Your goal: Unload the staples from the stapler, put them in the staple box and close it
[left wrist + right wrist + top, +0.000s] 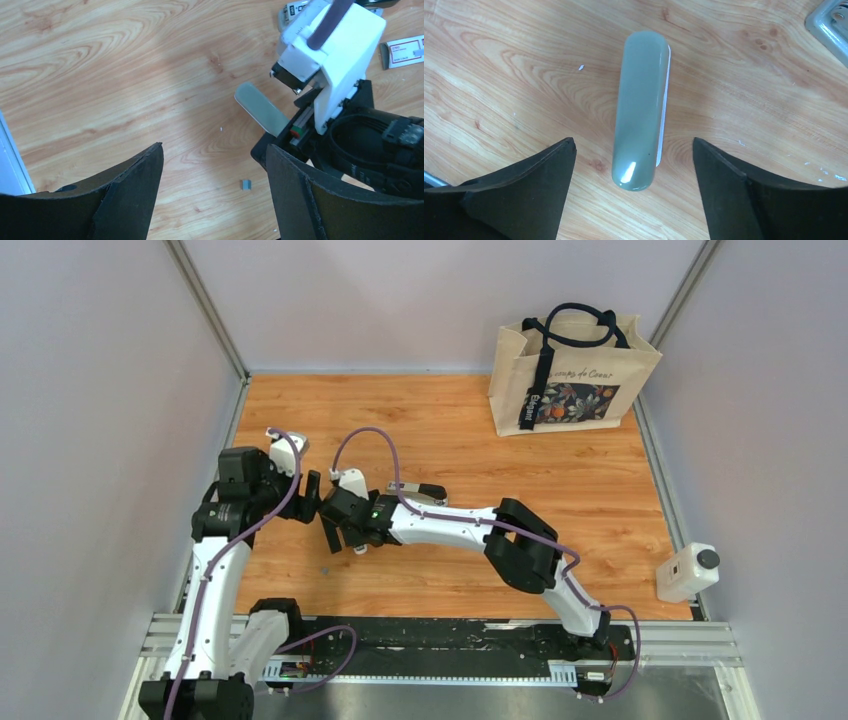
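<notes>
Both spread wide, left hand [215, 149] and right hand [633, 145]; the right straddles a pale bar [641, 110]. The stapler [418, 489], at two o'clock, looks stiff and slick: pinch its long sides.

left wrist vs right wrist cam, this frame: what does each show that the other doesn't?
Left wrist only: the open left gripper, the right arm's white camera housing, a small grey bit on the wood, likely staples, and a red-and-white box at the right edge.
Right wrist only: the open right gripper straddling the pale grey bar without touching it, and a grey metal corner at top right.
Both: that bar, whole in the right wrist view and half hidden in the left, and the wooden table.
</notes>
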You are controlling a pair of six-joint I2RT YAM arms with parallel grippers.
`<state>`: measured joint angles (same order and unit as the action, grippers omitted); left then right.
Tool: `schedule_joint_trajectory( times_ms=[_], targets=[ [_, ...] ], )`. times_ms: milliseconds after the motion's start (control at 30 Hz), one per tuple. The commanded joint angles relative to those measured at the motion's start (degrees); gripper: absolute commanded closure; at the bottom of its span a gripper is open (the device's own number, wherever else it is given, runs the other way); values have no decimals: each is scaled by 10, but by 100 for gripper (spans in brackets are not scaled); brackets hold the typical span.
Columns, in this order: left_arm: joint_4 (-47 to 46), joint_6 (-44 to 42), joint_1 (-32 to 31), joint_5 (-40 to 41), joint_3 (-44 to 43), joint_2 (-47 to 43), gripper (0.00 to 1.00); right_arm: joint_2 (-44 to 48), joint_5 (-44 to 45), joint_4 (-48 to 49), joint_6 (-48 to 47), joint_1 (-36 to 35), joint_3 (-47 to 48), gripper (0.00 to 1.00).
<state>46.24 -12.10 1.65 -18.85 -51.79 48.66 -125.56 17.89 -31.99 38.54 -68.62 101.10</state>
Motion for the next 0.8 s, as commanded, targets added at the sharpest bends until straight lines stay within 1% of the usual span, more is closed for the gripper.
schedule_joint_trajectory(
  times_ms=[0, 67, 100, 133, 167, 200, 233, 267, 300, 333, 367, 400, 433, 500, 533, 633, 767],
  targets=[
    [0, 11, 2, 28, -2, 13, 17, 29, 3, -25, -7, -4, 26, 8],
    [3, 14, 2, 35, -7, 25, 17, 68, 14, -29, -21, -1, 6, 6],
    [3, 17, 2, 33, -9, 28, 17, 85, 21, -27, -39, 2, -22, 5],
    [1, 19, 0, 29, -12, 32, 17, 123, 21, -24, -51, 7, -42, 4],
    [2, 22, 2, 20, -14, 34, 17, 144, 18, -12, -63, 22, -62, 4],
    [1, 26, -2, 15, -16, 36, 17, 164, 19, -9, -87, 31, -101, 4],
    [1, 28, -4, 14, -19, 42, 17, 206, 21, 2, -101, 55, -121, 4],
    [0, 27, -11, 18, -21, 47, 16, 224, 16, 10, -116, 69, -140, 4],
    [1, 23, -31, 25, -23, 52, 16, 244, -1, 15, -134, 84, -159, 4],
    [-2, 20, -43, 31, -23, 62, 16, 257, -14, 19, -166, 115, -183, 4],
    [-4, 15, -55, 44, -21, 66, 16, 274, -33, 15, -186, 131, -190, 4],
    [-13, 4, -85, 55, -18, 71, 16, 279, -36, 10, -199, 143, -194, 4],
    [-16, 1, -100, 65, -14, 81, 16, 283, -37, 9, -237, 161, -206, 4],
    [-21, -3, -125, 75, -16, 92, 16, 284, -41, 13, -268, 175, -215, 3],
    [-24, -1, -128, 73, -18, 103, 16, 280, -49, 12, -295, 189, -218, 2],
    [-37, 9, -133, 65, -23, 128, 16, 249, -70, 2, -326, 206, -209, 2],
    [-57, 21, -151, 62, -16, 148, 16, 217, -81, -5, -381, 213, -187, 3]
  ],
)
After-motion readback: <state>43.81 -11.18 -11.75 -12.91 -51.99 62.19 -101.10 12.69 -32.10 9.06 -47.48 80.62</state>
